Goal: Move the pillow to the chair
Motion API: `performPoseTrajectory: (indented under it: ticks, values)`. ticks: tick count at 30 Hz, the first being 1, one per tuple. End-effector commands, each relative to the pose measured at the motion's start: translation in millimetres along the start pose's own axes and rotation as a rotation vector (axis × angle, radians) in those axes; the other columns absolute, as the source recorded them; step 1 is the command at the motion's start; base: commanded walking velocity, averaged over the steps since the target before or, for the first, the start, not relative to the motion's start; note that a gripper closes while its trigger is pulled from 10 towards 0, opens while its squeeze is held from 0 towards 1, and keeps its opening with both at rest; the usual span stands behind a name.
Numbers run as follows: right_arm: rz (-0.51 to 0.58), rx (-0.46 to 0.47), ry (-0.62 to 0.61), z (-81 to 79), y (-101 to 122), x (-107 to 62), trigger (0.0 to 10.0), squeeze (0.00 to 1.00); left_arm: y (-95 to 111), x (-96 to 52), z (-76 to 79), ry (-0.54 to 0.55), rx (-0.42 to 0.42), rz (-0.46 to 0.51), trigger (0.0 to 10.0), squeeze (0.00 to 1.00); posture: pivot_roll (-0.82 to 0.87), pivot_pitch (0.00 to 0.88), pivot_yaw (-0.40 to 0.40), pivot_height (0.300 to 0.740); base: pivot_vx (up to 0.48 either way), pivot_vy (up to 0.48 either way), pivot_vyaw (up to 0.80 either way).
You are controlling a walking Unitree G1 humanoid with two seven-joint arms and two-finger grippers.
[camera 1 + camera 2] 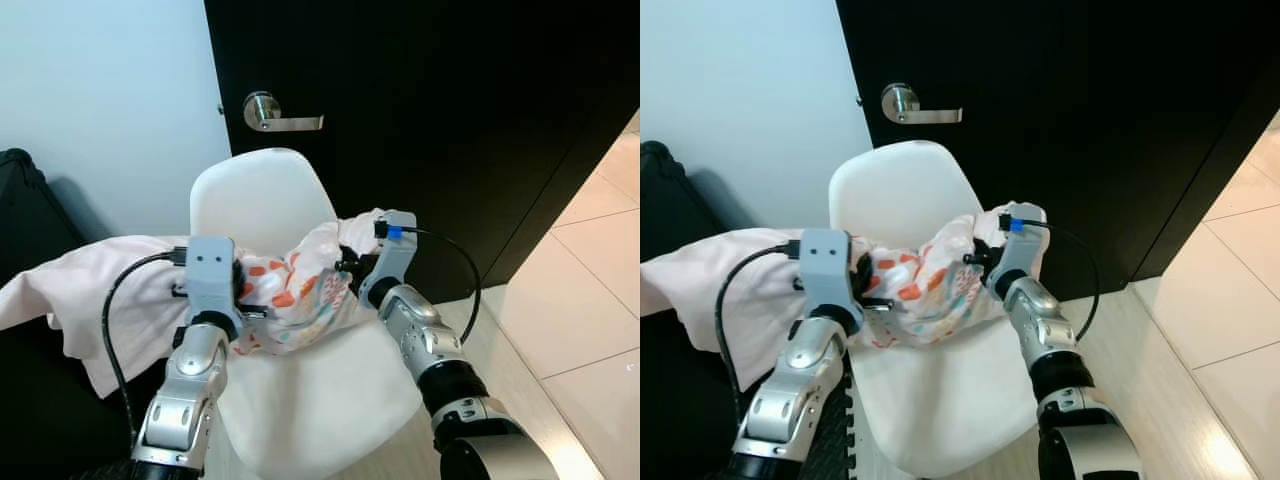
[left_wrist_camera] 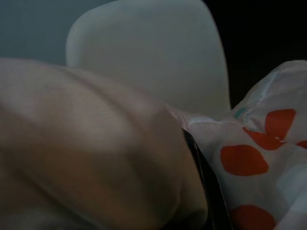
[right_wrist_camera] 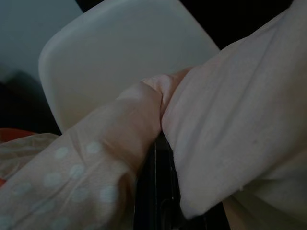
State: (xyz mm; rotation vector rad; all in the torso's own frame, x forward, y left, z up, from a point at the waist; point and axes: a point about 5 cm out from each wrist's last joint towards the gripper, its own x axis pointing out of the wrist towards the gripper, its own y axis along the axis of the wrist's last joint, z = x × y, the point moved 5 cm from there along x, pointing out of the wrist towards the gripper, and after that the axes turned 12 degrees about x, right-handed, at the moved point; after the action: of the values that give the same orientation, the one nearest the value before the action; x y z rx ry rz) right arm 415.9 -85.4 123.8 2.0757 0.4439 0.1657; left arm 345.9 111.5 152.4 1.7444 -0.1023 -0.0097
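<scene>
Hanging between the two claws, the pillow (image 1: 300, 290) sits just above the seat of the white chair (image 1: 320, 400), in front of its curved backrest. Its cover is pale pink with orange blotches and small white dots, and it sags in the middle, with its lower edge close to or brushing the seat; which of the two cannot be told. The left claw (image 1: 243, 290) is pinching the pillow partway along, its black fingers (image 2: 206, 177) pressed into the folded fabric in the left wrist view. The right claw (image 1: 350, 272) is pinching the pillow's right end, where the cloth bunches up around one black finger in the right wrist view. Both silver arms reach forward over the chair, each with a black cable looping from its wrist.

The pillow's light pink left part reaches from the left claw off to the left, in front of a dark piece of furniture (image 1: 30, 400). Behind the chair stands a black door (image 1: 430, 120) with a silver lever handle (image 1: 275, 112), and to its left a pale blue wall (image 1: 110, 90). Light floor tiles (image 1: 590, 290) spread out to the right of the chair.
</scene>
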Motion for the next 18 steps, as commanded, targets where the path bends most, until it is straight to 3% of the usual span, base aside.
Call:
performPoseTrajectory:
  ticks: [1, 11, 18]
  values:
    - [-0.007, -0.003, 0.018, -5.6, -3, 2.9, 10.0, 0.00, 20, 2.9, 16.8, -0.059, -0.001, 0.090, 10.0, 0.00, 0.02, 0.126, 0.030, 0.680, 0.000, 0.000, 0.00]
    - [0.005, -0.016, -0.003, 5.4, 4, 1.0, 10.0, 0.00, 19, 2.0, 18.7, -0.065, 0.006, 0.099, 10.0, 0.00, 0.02, 0.120, 0.030, 0.645, 0.000, 0.000, 0.00]
    - [0.051, -0.010, 0.034, -1.4, 10, 1.3, 10.0, 0.00, 26, 6.1, 15.8, -0.060, 0.014, 0.124, 10.0, 0.00, 0.02, 0.119, 0.030, 0.610, 0.000, 0.000, 0.00]
